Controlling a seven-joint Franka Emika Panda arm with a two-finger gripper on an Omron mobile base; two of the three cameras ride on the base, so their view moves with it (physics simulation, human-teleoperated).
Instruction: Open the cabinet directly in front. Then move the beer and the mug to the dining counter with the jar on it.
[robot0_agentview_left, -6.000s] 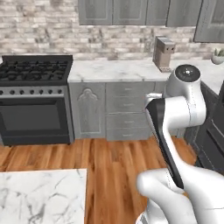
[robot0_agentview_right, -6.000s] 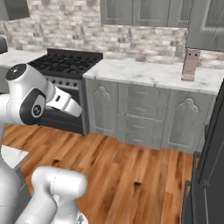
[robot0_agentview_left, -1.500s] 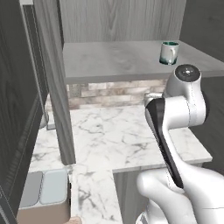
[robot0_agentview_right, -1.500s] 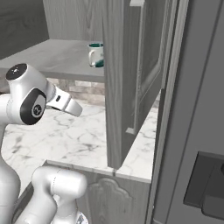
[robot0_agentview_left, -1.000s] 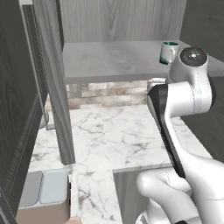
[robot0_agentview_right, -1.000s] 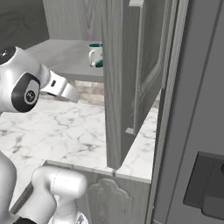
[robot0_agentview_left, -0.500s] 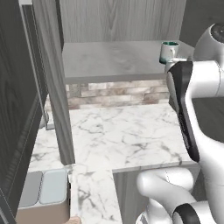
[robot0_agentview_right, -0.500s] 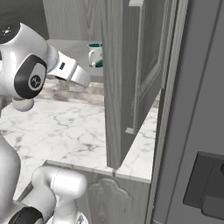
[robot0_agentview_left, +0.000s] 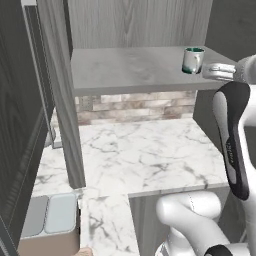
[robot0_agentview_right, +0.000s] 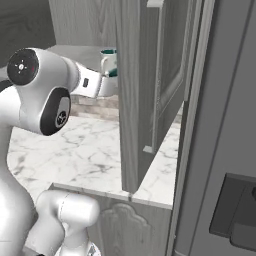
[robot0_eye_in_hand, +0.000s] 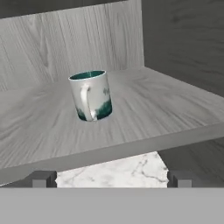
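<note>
What you have in front of you, counted

You see one mug (robot0_eye_in_hand: 90, 95) on one cabinet (robot0_agentview_left: 135, 67) shelf, two open doors, one marble worktop (robot0_agentview_left: 145, 155), and one brown box with a grey top (robot0_agentview_left: 50, 215).

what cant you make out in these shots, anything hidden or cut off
- Gripper: hand view shows just its two dark tips; in the left base view the right edge cuts off part of the hand.
- Mug: in the right base view the wrist and the open cabinet door cover much of it.
- Mug contents: the hand view looks at it from the side, so the inside is hidden below the teal rim.
- Shelf: its right end is hidden behind the arm in the left base view.
</note>
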